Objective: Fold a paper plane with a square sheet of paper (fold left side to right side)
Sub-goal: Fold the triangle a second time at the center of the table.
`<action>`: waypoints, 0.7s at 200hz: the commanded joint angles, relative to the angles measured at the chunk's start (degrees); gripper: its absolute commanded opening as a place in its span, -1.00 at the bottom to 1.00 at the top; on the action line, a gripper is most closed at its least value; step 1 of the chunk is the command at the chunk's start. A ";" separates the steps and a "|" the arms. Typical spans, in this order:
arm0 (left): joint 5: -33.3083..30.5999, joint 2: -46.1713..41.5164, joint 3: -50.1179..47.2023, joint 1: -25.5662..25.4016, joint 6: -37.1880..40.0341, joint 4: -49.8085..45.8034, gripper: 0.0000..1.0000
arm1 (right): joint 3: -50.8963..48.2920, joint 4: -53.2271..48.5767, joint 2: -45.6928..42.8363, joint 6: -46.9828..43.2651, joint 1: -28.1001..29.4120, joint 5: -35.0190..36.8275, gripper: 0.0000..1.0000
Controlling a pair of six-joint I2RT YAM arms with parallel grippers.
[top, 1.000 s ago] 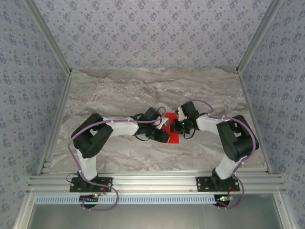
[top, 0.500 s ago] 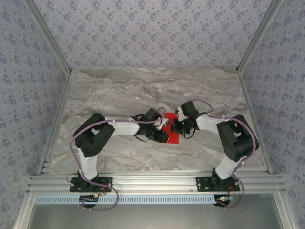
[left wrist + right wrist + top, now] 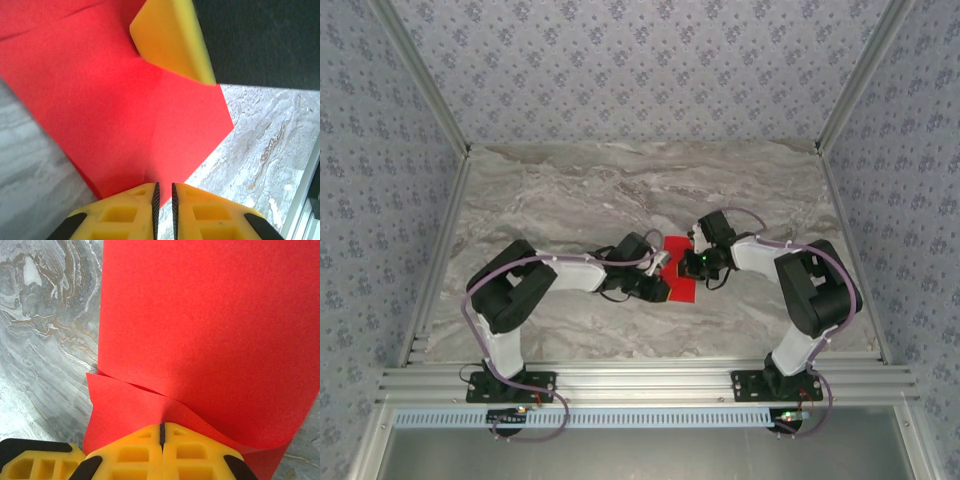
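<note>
Square sheet of paper (image 3: 682, 289), bright red, lies on the marble table (image 3: 570, 190) a little right of centre, between the two wrists and well inside the near edge. It is no longer flat: in the right wrist view an upper layer curls over a lower one, and in the left wrist view a crease runs down the sheet towards the left fingertips.

The left gripper (image 3: 163, 187) has slid back to the left and slightly nearer over the last second, so more red now shows in the overhead view than a moment ago. Its jaws have drawn nearly together, with only a thin dark slit left between them. The crease ends right at their tips, but whether they nip the edge of the sheet or merely touch it I cannot tell.

The right gripper (image 3: 161, 427) has not moved. Its jaws are clenched tight and its tips sit near the middle of the sheet, where the layers meet. One of its yellow fingers (image 3: 170, 40) is seen resting on the red surface from the other side. Pinching seems likelier than pinning, though the pictures do not settle it.

My judgement is that the left-to-right fold is laid over and being creased, with the right arm anchoring. The flap looks springy and not yet flat, so the crease probably needs more pressing before any further fold.
</note>
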 commanded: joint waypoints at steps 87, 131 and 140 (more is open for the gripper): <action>2.46 -8.92 -3.30 1.07 -3.37 -2.12 -0.67 | 0.40 -6.99 2.98 -1.38 0.03 4.84 -0.95; 3.32 -2.43 3.90 1.51 -1.58 -3.66 -0.64 | 0.67 -7.20 2.98 -1.44 0.10 4.84 -0.94; 2.84 -1.43 4.53 1.42 -1.24 -4.19 -0.64 | 0.66 -7.24 2.96 -1.50 0.05 4.78 -0.94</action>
